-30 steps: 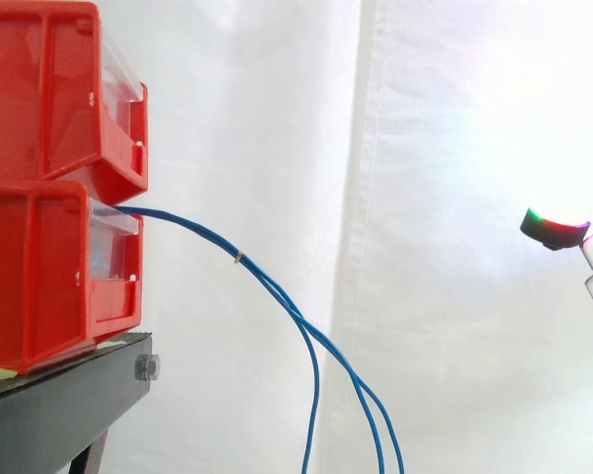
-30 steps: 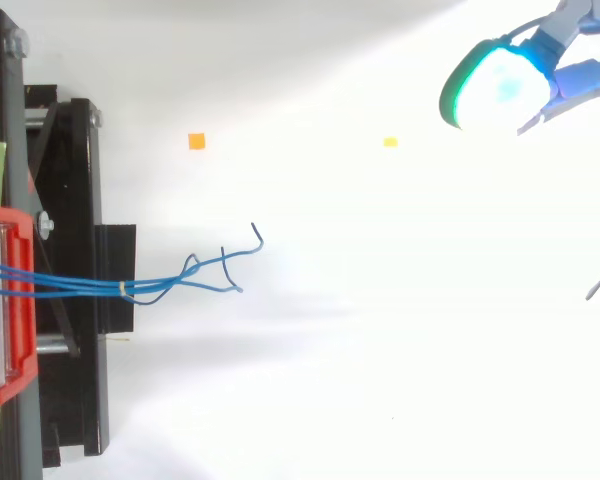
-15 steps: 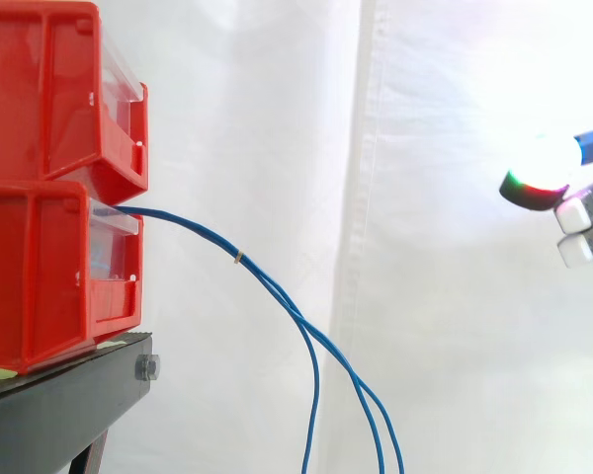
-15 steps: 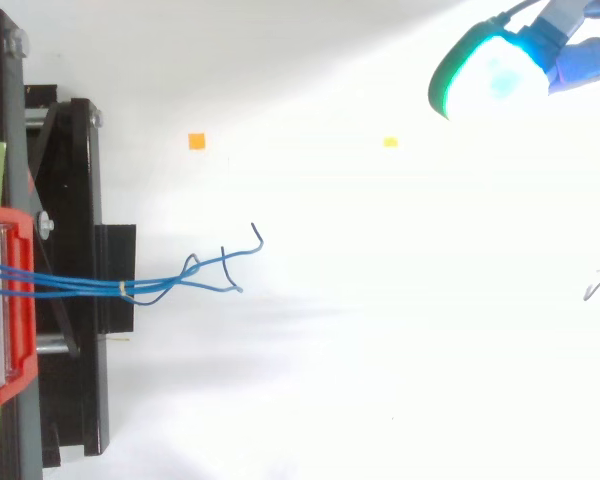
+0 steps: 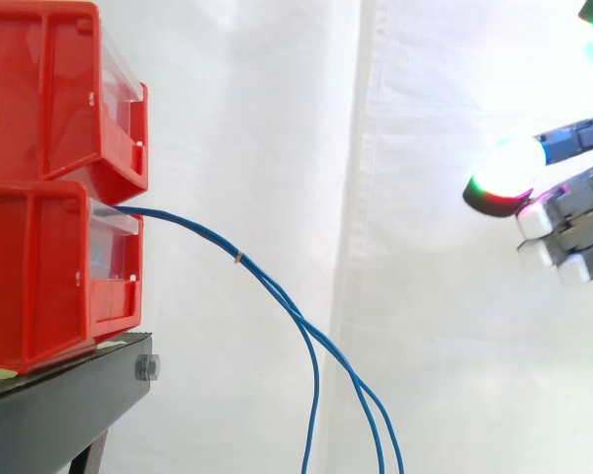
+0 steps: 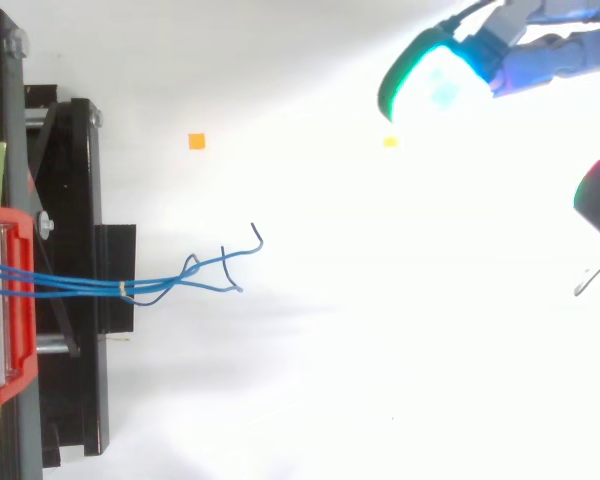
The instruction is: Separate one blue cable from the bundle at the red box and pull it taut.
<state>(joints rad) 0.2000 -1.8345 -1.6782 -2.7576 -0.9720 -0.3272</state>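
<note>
side and top views; two stacked red bins (image 5: 40,267) on a black stand (image 5: 59,405) serve as the landmark; a bundle of blue cables (image 5: 277,296) leaves the open front of the lower bin, is bound by a small pale tie (image 5: 238,259) a short way out from that front, then sags slack downward and away from the bins, before the white curtain (image 5: 425,326); from above the loose cable ends (image 6: 230,265) splay and curl just beyond the stand, on the side away from the bins; the hand (image 5: 578,207) is far from the bins, at about the height of the lower bin's top, well apart from the cables; its fingers reach toward the bins, straight and spread, with glowing fingertips (image 6: 435,85) leading; nothing lies between fingers and thumb, and the hand touches nothing; an orange marker (image 6: 196,141) and a yellow marker (image 6: 389,142) lie on the white floor between bins and hand.
</note>
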